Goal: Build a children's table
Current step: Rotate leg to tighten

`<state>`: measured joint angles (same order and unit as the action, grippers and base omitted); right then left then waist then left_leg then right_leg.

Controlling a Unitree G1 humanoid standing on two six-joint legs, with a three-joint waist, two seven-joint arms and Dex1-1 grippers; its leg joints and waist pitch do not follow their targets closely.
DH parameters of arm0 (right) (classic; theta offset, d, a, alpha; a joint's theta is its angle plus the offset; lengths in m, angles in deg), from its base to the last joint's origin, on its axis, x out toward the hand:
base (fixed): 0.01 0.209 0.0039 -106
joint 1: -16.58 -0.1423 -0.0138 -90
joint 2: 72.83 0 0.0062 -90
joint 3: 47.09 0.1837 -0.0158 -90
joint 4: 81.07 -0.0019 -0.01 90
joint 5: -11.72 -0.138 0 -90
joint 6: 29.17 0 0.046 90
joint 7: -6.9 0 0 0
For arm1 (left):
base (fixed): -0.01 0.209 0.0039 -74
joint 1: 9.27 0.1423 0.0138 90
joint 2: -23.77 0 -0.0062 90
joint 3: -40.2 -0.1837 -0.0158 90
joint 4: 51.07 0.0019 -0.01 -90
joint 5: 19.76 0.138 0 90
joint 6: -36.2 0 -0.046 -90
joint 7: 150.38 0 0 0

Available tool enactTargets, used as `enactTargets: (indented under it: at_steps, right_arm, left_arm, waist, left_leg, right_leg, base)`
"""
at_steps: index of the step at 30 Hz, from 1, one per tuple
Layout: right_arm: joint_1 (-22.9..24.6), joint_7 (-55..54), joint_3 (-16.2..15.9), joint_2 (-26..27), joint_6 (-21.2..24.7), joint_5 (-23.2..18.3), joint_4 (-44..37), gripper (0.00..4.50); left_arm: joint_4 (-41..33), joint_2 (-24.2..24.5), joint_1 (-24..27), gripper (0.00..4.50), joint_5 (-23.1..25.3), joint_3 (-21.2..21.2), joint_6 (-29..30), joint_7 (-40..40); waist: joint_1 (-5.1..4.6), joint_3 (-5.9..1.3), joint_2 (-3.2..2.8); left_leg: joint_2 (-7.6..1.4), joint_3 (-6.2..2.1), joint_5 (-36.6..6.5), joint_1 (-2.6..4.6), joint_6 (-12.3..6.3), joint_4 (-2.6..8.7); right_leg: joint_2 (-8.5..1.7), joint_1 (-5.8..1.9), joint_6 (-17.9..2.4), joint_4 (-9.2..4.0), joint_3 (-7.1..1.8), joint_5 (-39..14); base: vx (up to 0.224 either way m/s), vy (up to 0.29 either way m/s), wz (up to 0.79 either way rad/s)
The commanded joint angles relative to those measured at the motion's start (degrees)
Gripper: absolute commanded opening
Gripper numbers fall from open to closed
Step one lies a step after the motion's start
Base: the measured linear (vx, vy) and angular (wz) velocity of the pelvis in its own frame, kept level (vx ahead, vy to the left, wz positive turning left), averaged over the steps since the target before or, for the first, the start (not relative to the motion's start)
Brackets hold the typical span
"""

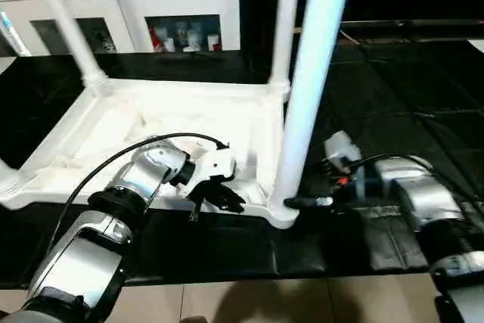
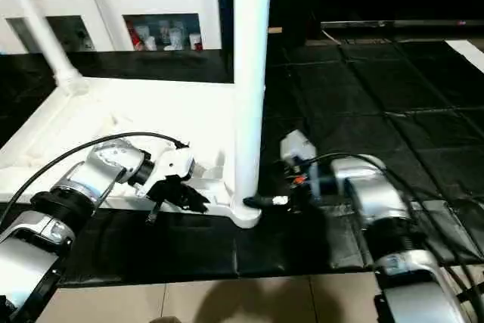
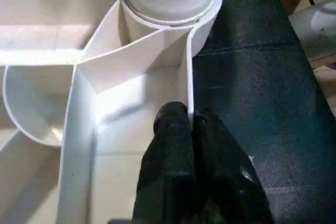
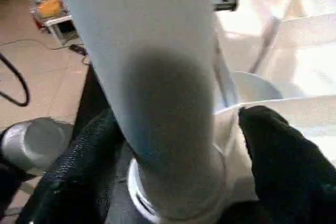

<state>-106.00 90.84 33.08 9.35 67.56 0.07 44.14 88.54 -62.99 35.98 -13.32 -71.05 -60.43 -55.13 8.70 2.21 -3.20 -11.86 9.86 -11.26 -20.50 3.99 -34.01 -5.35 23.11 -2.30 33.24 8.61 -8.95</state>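
Observation:
The white table top [image 1: 151,138] lies upside down on the black mat, ribbed underside up. Legs stand in its far left socket [image 1: 72,32] and far right socket [image 1: 283,20]. The near right leg [image 1: 314,73] rises from its corner socket [image 1: 281,213]. My left gripper [image 3: 190,116] is shut on the thin near rim wall of the top, a little left of that corner, with one finger [image 3: 170,135] inside the rim. My right gripper [image 4: 178,145] holds the near right leg at its base, a black finger [image 4: 79,166] on each side.
A white glass-door cabinet [image 1: 121,13] stands behind the table top with small items inside. Black mat tiles [image 1: 401,104] stretch to the right. Pale floor tiles [image 1: 265,300] run along the near edge. A black cable [image 1: 106,168] loops over my left forearm.

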Motion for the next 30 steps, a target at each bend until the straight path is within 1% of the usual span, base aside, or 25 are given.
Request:
enactTargets:
  at_steps: [1, 2, 4, 5, 6, 8, 9, 10, 11, 12, 13, 14, 15, 17, 20, 23, 25, 26, 27, 28, 29, 30]
  right_arm:
    - [-0.8, 1.48, -0.89, -0.02, 0.91, -0.64, -0.08, 3.35]
    - [-0.82, 1.72, -0.98, 0.06, 1.12, -0.7, -0.09, 3.32]
    - [-0.84, 2.03, -1.05, 0.25, 1.47, -0.64, -0.1, 3.05]
    - [-0.87, 2.09, -1.03, 0.33, 1.51, -0.61, -0.05, 3.05]
    - [-0.89, 2.23, -1.0, 0.41, 1.64, -0.67, 0.02, 2.91]
    - [-0.98, 2.51, -1.01, 0.47, 1.91, -0.91, 0.16, 2.75]
    - [-1.04, 2.82, -0.96, 0.48, 2.18, -0.98, 0.17, 2.66]
    - [-1.04, 2.82, -0.96, 0.48, 2.18, -0.98, 0.17, 2.66]
    - [-1.01, 2.96, -0.94, 0.5, 2.31, -1.03, 0.18, 2.52]
    - [-0.97, 3.11, -0.92, 0.54, 2.54, -1.1, 0.14, 2.52]
    - [-0.95, 3.17, -0.93, 0.56, 2.65, -1.15, 0.12, 2.33]
    - [-0.9, 3.26, -0.93, 0.58, 2.85, -1.22, 0.06, 2.27]
    - [-0.73, 3.38, -1.05, 0.57, 3.05, -1.29, -0.1, 2.23]
    - [-0.56, 3.45, -1.1, 0.56, 3.22, -1.3, -0.31, 2.14]
    - [-0.3, 3.44, -1.09, 0.64, 3.54, -1.39, -0.74, 2.11]
    - [0.04, 3.45, -1.25, 0.76, 3.63, -1.42, -1.03, 2.09]
    - [0.39, 3.27, -1.24, 1.08, 4.11, -1.73, -1.62, 2.09]
    - [0.39, 3.27, -1.24, 1.08, 4.11, -1.73, -1.62, 2.09]
    - [1.2, 1.71, -0.81, 1.86, 4.99, -2.25, -2.81, 2.09]
    - [1.42, 0.65, -0.63, 2.2, 5.35, -2.2, -2.95, 2.09]
    - [1.65, -1.34, -0.41, 2.73, 5.04, -1.68, -2.72, 2.09]
    - [1.76, -3.24, -0.22, 3.21, 4.68, -1.08, -2.33, 2.09]
  left_arm:
    - [-1.82, -0.58, 0.19, 0.0, 0.73, -2.29, -1.22, -2.7]
    - [-1.92, -0.55, 0.24, 0.0, 0.73, -2.29, -1.2, -2.77]
    - [-2.17, -0.47, 0.36, 0.0, 0.74, -2.31, -1.13, -2.89]
    - [-2.3, -0.41, 0.43, 0.0, 0.7, -2.37, -1.08, -2.89]
    - [-2.3, -0.39, 0.49, 0.0, 0.72, -2.42, -1.11, -2.78]
    - [-2.14, -0.39, 0.47, 0.0, 0.82, -2.44, -1.19, -2.65]
    - [-1.91, -0.5, 0.3, 0.0, 0.9, -2.42, -1.19, -2.5]
    - [-1.91, -0.5, 0.3, 0.0, 0.9, -2.42, -1.19, -2.5]
    - [-1.77, -0.55, 0.21, 0.0, 0.92, -2.37, -1.15, -2.39]
    - [-1.58, -0.58, 0.11, 0.0, 0.95, -2.34, -1.18, -2.28]
    - [-1.5, -0.59, 0.07, 0.0, 0.96, -2.32, -1.21, -2.24]
    - [-1.36, -0.6, 0.02, 0.0, 0.99, -2.31, -1.27, -2.18]
    - [-1.14, -0.62, -0.05, 0.0, 1.06, -2.3, -1.26, -2.08]
    - [-1.13, -0.61, -0.01, 0.0, 1.11, -2.34, -1.24, -2.02]
    - [-0.9, -0.72, -0.22, 0.0, 1.1, -2.28, -0.85, -1.87]
    - [-0.6, -0.8, -0.48, 0.0, 1.15, -2.12, -0.33, -1.1]
    - [-0.14, -0.97, -0.79, 0.0, 1.14, -1.74, 0.47, 0.01]
    - [-0.14, -0.97, -0.79, 0.0, 1.14, -1.74, 0.47, 0.01]
    - [0.06, -1.61, -1.01, 0.0, 0.41, -0.56, 3.01, 1.83]
    - [0.05, -1.86, -1.06, 0.0, 0.17, -0.13, 4.16, 2.61]
    - [0.0, -2.21, -1.07, 0.0, -0.09, 0.35, 5.22, 3.63]
    - [0.0, -2.53, -1.11, 0.0, -0.23, 0.74, 6.22, 4.66]
  waist:
    - [-0.39, -4.15, 0.97]
    - [-0.39, -4.14, 0.98]
    - [-0.37, -4.15, 0.99]
    - [-0.38, -4.14, 0.97]
    - [-0.42, -4.13, 1.27]
    - [-0.35, -4.18, 1.13]
    - [-0.34, -4.2, 1.18]
    - [-0.35, -4.18, 1.15]
    - [-0.34, -4.18, 1.09]
    - [-0.33, -4.18, 1.11]
    - [-0.31, -4.17, 1.02]
    - [-0.28, -4.16, 1.08]
    - [-0.29, -4.16, 0.84]
    - [-0.29, -4.18, 0.96]
    - [-0.28, -4.25, 0.91]
    - [-0.25, -4.25, 0.94]
    - [-0.21, -4.26, 0.74]
    - [-0.26, -4.26, 0.81]
    - [-0.24, -4.2, 0.79]
    - [-0.2, -4.16, 0.78]
    - [-0.15, -4.15, 0.82]
    - [-0.24, -3.98, 0.85]
  left_leg:
    - [-2.08, -0.24, -6.82, 0.27, -5.84, 3.42]
    - [-2.06, -0.25, -6.66, 0.19, -5.82, 3.41]
    - [-2.06, -0.26, -6.52, 0.22, -5.72, 3.42]
    - [-2.1, -0.26, -6.57, 0.27, -5.66, 3.44]
    - [-2.11, -0.24, -6.48, 0.27, -5.68, 3.46]
    - [-2.11, -0.23, -6.0, 0.24, -5.74, 3.39]
    - [-2.06, -0.22, -5.82, 0.2, -5.84, 3.36]
    - [-2.07, -0.22, -5.78, 0.2, -5.85, 3.37]
    - [-2.08, -0.21, -5.76, 0.22, -5.85, 3.36]
    - [-2.08, -0.22, -5.75, 0.26, -5.84, 3.36]
    - [-2.06, -0.2, -5.93, 0.24, -5.81, 3.34]
    - [-2.03, -0.21, -6.04, 0.21, -5.72, 3.36]
    - [-2.07, -0.24, -6.26, 0.27, -5.57, 3.38]
    - [-2.03, -0.23, -6.3, 0.25, -5.43, 3.37]
    - [-2.06, -0.26, -5.91, 0.23, -5.55, 3.33]
    - [-2.0, -0.23, -5.96, 0.21, -5.55, 3.31]
    - [-2.03, -0.26, -6.04, 0.29, -5.52, 3.3]
    - [-2.02, -0.24, -6.02, 0.27, -5.51, 3.3]
    - [-2.05, -0.22, -6.11, 0.25, -5.46, 3.31]
    - [-2.09, -0.24, -6.22, 0.29, -5.43, 3.34]
    - [-2.01, -0.23, -6.7, 0.3, -5.23, 3.34]
    - [-1.94, -0.2, -7.19, 0.35, -4.67, 3.45]
  right_leg:
    - [-4.08, -3.53, -9.47, -3.25, -3.7, -13.45]
    - [-4.1, -3.57, -9.29, -3.27, -3.71, -13.56]
    - [-4.09, -3.55, -9.05, -3.28, -3.69, -13.82]
    - [-4.08, -3.49, -9.0, -3.32, -3.69, -14.01]
    - [-4.06, -3.51, -8.96, -3.31, -3.7, -14.03]
    - [-4.09, -3.47, -9.05, -3.2, -3.73, -13.68]
    - [-4.09, -3.52, -9.08, -3.17, -3.74, -13.43]
    - [-4.09, -3.51, -9.07, -3.16, -3.73, -13.45]
    - [-4.09, -3.48, -9.01, -3.21, -3.73, -13.56]
    - [-4.07, -3.46, -8.99, -3.21, -3.73, -13.6]
    - [-4.07, -3.47, -8.98, -3.28, -3.73, -13.69]
    - [-4.07, -3.53, -8.86, -3.27, -3.7, -13.88]
    - [-4.06, -3.46, -8.75, -3.35, -3.69, -14.19]
    - [-4.04, -3.53, -8.71, -3.33, -3.69, -14.13]
    - [-4.02, -3.55, -8.98, -3.17, -3.69, -13.05]
    - [-4.04, -3.59, -8.95, -3.21, -3.67, -13.31]
    - [-4.01, -3.52, -8.97, -3.24, -3.65, -13.3]
    - [-3.96, -3.55, -9.0, -3.23, -3.66, -13.17]
    - [-3.97, -3.57, -9.18, -3.22, -3.71, -12.87]
    - [-4.02, -3.54, -9.18, -3.27, -3.7, -13.11]
    - [-4.08, -3.57, -9.0, -3.41, -3.65, -14.14]
    - [-4.07, -3.51, -8.55, -3.65, -3.6, -15.67]
  base:
    - [0.0, 0.0, 0.0]
    - [0.0, 0.0, 0.0]
    - [0.0, 0.0, 0.0]
    - [0.0, 0.0, 0.0]
    - [0.0, 0.0, 0.0]
    - [0.0, 0.0, 0.0]
    - [0.0, 0.0, 0.0]
    - [0.0, 0.0, 0.0]
    - [0.0, 0.0, 0.0]
    - [0.0, 0.0, 0.0]
    - [0.0, 0.0, 0.0]
    - [0.0, 0.0, 0.0]
    - [0.0, 0.0, 0.0]
    - [0.0, 0.0, 0.0]
    - [0.0, 0.0, 0.0]
    - [0.0, 0.0, 0.0]
    - [0.0, 0.0, 0.0]
    - [0.0, 0.0, 0.0]
    - [0.0, 0.0, 0.0]
    - [0.0, 0.0, 0.0]
    - [0.0, 0.0, 0.0]
    - [0.0, 0.0, 0.0]
